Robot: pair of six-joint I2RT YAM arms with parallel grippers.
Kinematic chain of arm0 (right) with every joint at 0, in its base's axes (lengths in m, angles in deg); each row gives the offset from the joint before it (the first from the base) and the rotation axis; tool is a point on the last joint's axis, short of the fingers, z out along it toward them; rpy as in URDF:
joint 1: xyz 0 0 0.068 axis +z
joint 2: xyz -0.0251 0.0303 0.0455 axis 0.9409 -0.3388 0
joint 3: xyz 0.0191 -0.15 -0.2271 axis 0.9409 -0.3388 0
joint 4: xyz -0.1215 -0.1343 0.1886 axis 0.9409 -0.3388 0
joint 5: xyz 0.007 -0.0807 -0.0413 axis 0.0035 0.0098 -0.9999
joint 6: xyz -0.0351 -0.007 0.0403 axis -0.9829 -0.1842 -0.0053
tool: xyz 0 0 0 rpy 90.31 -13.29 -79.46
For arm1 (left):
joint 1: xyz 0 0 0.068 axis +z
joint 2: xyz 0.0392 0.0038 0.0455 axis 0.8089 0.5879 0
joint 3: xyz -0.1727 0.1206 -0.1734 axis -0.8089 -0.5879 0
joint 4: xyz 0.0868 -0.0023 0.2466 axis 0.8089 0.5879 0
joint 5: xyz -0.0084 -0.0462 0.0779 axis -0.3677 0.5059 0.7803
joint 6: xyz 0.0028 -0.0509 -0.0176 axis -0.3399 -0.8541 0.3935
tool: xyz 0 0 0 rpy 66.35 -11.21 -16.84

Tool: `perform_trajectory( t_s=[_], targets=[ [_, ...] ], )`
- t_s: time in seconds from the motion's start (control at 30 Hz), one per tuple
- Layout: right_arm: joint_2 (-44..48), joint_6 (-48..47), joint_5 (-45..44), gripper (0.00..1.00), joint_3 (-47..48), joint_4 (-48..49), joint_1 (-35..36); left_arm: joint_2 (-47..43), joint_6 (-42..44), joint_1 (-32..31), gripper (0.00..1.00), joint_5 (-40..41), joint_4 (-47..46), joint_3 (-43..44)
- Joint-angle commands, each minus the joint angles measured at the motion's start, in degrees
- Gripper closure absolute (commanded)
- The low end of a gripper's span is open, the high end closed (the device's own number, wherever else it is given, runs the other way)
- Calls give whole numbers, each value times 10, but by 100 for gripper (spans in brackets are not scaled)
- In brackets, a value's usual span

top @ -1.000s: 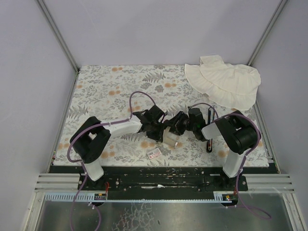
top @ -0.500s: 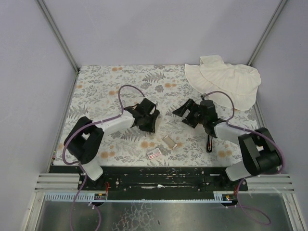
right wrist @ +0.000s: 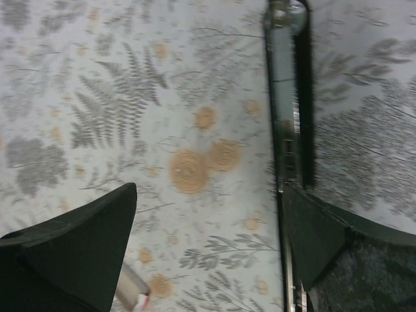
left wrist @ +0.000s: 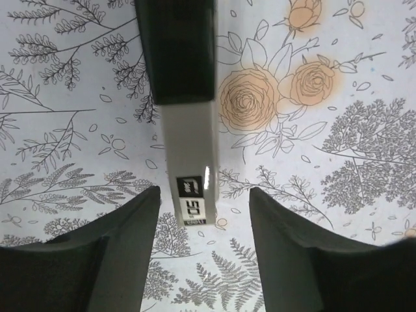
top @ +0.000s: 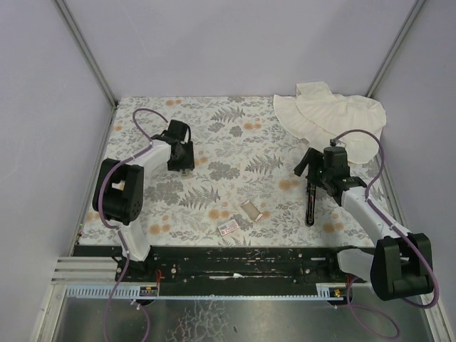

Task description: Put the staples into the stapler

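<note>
the table [top: 235, 135] carries a floral cloth, with a crumpled white fabric [top: 331, 121] at its far right corner.

the stapler [top: 310, 203] lies on the cloth at the right, lengthways toward the near edge. in the right wrist view a shiny metal channel runs along it, so we judge that the magazine is exposed. we see no strip in the part of it that shows.

the right gripper [right wrist: 209, 187] hovers over the far end of the stapler. its jaws are spread wide with only bare cloth between them, and one finger sits over the stapler's edge.

the left gripper [left wrist: 205, 190] is at the far left of the table, well apart from the stapler. its jaws stand partly spread around a narrow black-and-grey object [left wrist: 190, 162] that lies on the cloth and bears a small printed label. a gap shows on one side, so they are not pinching it. we cannot tell what this object is.

the tray [top: 250, 209] lies near the front middle, between the two arms and apart from both grippers. the sleeve [top: 229, 226], with its pink-red label, lies just beside it toward the near edge. the staples are too small to make out, but we judge that they are in the tray.

progress: the box is apart and the stapler looks ready. picking a strip, seating it in the channel and closing the stapler all remain.
</note>
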Motion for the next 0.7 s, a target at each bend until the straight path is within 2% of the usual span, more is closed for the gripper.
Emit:
perform_trajectory(
  t_s=[0.0,0.07,0.17,0.37,0.67],
  targets=[
    [-6,-61,-80,1,26,-69,-14,-17,18,0,34,12,11,17],
    [-20,-67,-87,1,30,-68,-18,-32,15,0,25,11,5,7],
    [-51,-78,-93,1,39,-54,-19,-55,10,0,20,1,-7,-7],
    [-138,-109,-96,1,84,-44,-22,-123,3,0,18,-20,-31,-45],
    [-237,-187,-49,5,143,-30,-22,-208,9,0,16,-17,-40,-100]
  ],
)
